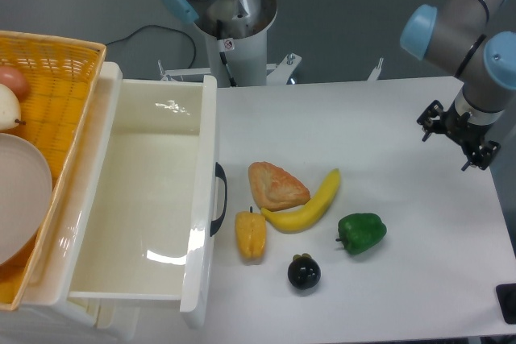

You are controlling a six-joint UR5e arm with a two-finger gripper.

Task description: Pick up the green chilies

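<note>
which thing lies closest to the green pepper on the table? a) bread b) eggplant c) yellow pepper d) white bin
b: the eggplant sits just left of and below the green pepper, nearer than the bread, the yellow pepper or the white bin.

No words, brands or numbers can be read; only a small red-ringed round sticker [228,44] shows on the far arm base [239,30], its symbol unclear.
</note>
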